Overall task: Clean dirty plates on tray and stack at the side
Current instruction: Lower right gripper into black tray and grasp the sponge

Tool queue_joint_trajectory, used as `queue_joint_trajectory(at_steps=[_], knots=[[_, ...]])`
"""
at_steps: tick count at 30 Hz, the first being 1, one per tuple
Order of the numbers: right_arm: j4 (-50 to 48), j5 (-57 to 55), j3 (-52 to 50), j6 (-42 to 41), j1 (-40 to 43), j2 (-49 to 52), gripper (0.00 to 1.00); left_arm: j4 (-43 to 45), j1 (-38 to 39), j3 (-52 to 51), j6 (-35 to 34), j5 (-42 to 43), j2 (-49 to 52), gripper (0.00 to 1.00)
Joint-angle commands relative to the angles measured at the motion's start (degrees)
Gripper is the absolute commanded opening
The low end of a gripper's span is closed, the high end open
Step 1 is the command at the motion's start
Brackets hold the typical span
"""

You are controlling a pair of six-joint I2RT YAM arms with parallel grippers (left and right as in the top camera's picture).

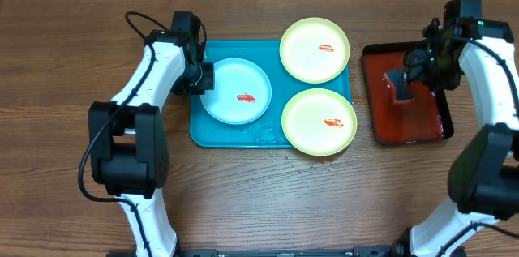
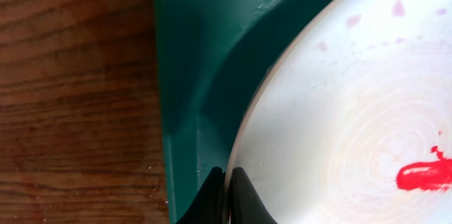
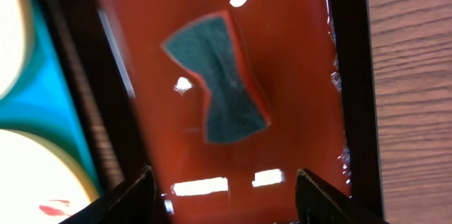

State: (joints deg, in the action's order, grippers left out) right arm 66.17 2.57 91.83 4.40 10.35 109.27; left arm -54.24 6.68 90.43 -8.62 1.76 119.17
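Left gripper (image 2: 226,181) clenched on pale plate (image 2: 353,111) rim, right gripper (image 3: 227,190) spread over sponge (image 3: 219,86), wooden table (image 1: 243,200)

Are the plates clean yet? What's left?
Nothing is done yet: the pale plate and both yellow-green plates sit on the teal tray with red smears. In hand: the left gripper pinches the pale plate's rim, and the right gripper hangs open over the sponge in the red tray. Left: wiping and stacking all three.
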Motion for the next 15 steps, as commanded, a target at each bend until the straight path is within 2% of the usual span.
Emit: queue_joint_trajectory(at_steps=[1,15], knots=[[0.0,0.0,1.1,5.1,0.9,3.4,0.65,0.6,0.9,0.8,-0.6,0.9,0.8,0.04],[-2.5,0.5,0.5,6.5,0.9,11.7,0.64,0.8,1.0,0.8,-0.6,0.9,0.8,0.04]])
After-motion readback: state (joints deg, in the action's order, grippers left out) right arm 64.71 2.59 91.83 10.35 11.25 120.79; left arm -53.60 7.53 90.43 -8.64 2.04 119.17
